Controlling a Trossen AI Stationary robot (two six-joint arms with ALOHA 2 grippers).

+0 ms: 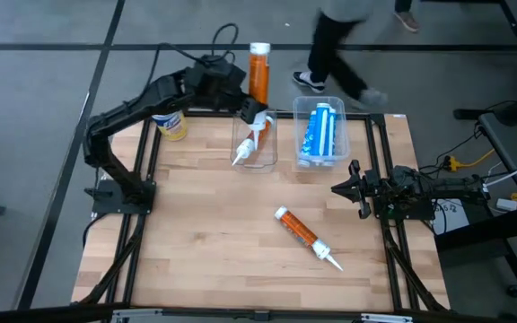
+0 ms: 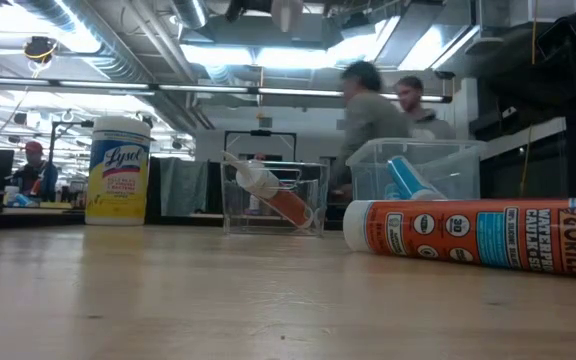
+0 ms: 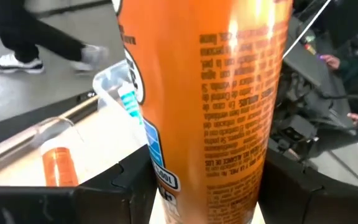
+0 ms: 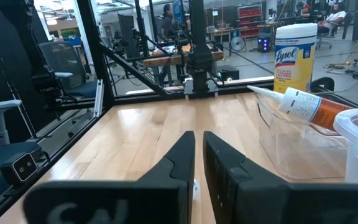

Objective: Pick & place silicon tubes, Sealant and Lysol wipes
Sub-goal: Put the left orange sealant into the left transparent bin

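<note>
Three orange sealant tubes appear: one orange tube (image 1: 258, 72) clamped upright in the left claw (image 1: 245, 92) above the worktop's (image 1: 205, 233) far edge, a second tube (image 1: 251, 139) leaning in the clear bin (image 1: 255, 144), a third tube (image 1: 307, 238) lying on the worktop near its middle. Lysol wipes (image 1: 170, 124) stand at the far left corner. Blue tubes (image 1: 321, 132) fill the second bin (image 1: 320, 133). Right claw (image 1: 346, 188), fingers nearly together, waits at the right edge.

Both arms are matte black, built of boxy jointed links. A black cable loops from the left arm (image 1: 142, 103). The right arm (image 1: 438, 190) trails thin wires. The right hand (image 4: 197, 163) has two dark, tapered, wedge-shaped fingers.
</note>
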